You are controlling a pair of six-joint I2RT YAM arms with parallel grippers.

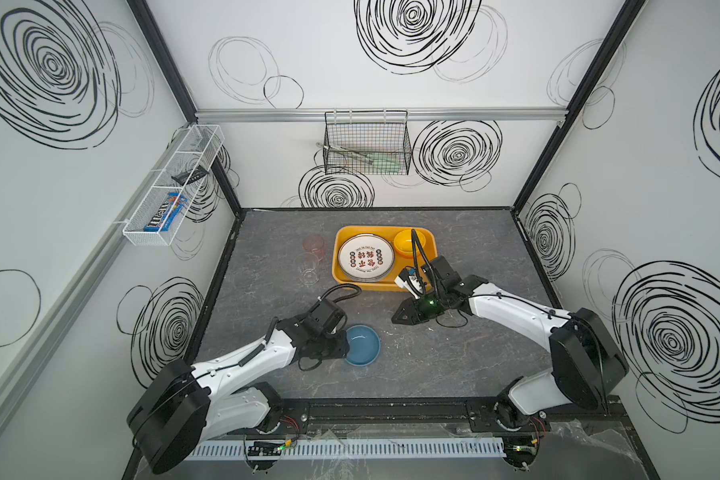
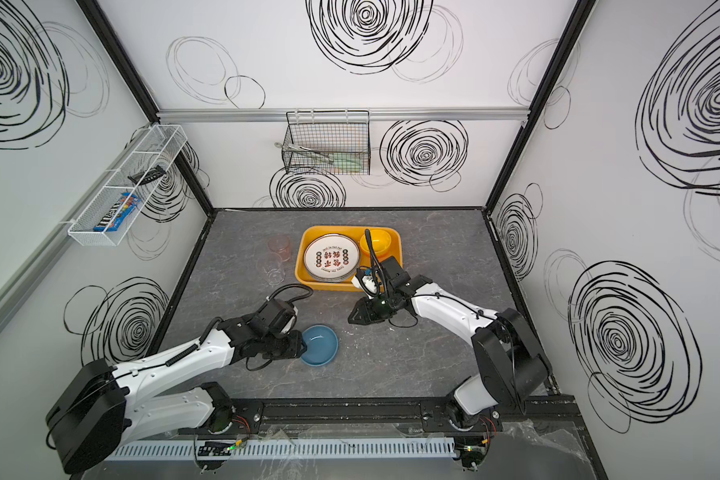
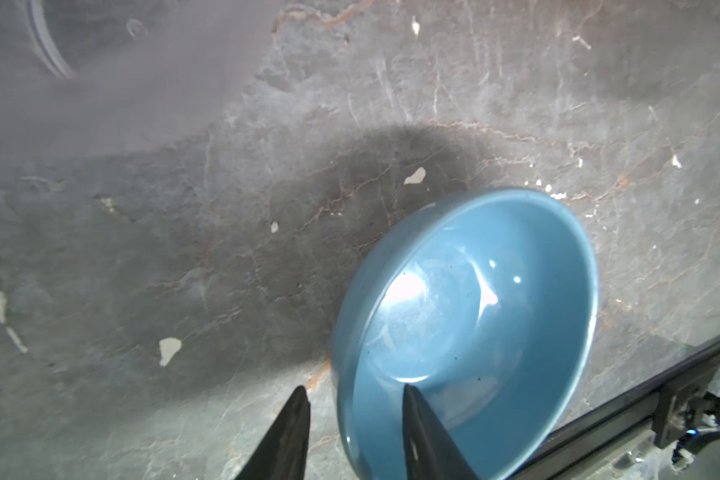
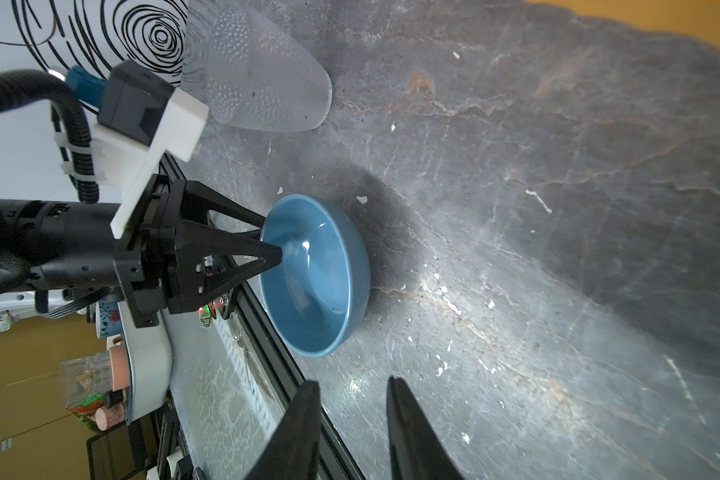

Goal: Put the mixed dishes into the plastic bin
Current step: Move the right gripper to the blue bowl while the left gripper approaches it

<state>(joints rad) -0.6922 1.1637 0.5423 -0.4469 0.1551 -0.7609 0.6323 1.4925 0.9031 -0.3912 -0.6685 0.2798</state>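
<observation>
A blue bowl (image 1: 362, 345) (image 2: 319, 345) (image 3: 474, 311) (image 4: 316, 278) sits on the grey table near the front. My left gripper (image 1: 344, 345) (image 2: 302, 343) (image 3: 355, 388) (image 4: 272, 239) straddles its near rim, open: one finger inside, one outside with a gap to the wall. The yellow-orange plastic bin (image 1: 375, 227) (image 2: 341, 227) holds a white plate with red-black characters (image 1: 366, 257) (image 2: 331, 257) and a yellow bowl (image 1: 408, 243) (image 2: 375, 243). A pinkish cup (image 1: 313, 245) (image 2: 279, 245) and a clear cup (image 1: 307, 268) (image 2: 272, 268) (image 4: 262, 70) stand left of the bin. My right gripper (image 1: 393, 320) (image 2: 350, 320) (image 4: 352, 381) hovers open and empty in front of the bin.
A black wire basket (image 1: 366, 145) hangs on the back wall and a white mesh rack (image 1: 173, 187) on the left wall. A black rail (image 1: 371, 409) runs along the table's front edge, close in front of the blue bowl.
</observation>
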